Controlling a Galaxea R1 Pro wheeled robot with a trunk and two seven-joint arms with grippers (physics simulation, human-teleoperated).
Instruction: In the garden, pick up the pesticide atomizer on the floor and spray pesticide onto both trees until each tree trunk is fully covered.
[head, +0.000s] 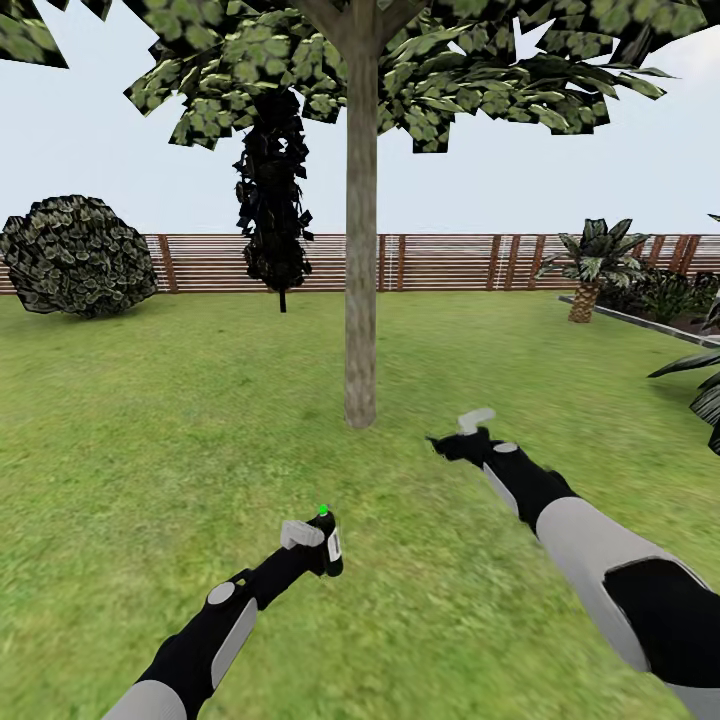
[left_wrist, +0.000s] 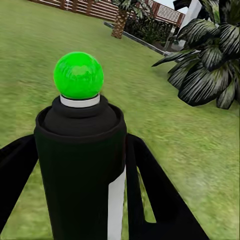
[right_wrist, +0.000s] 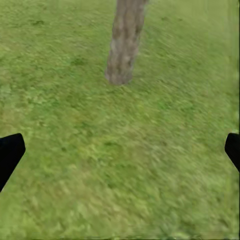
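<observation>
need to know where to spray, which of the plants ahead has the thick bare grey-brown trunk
The tall tree straight ahead on the lawn: thick, bare grey-brown trunk. The dark narrow tree behind is leafy throughout, the bush is round, the palm short.

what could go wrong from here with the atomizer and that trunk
1. The atomizer in the left gripper sits some way short of the trunk, so mist may fall on the lawn instead.
2. No white specks show on the bark; one-sided spraying could leave it partly covered.
3. The open right gripper hangs nearer the trunk and might stray into the spray.
</observation>
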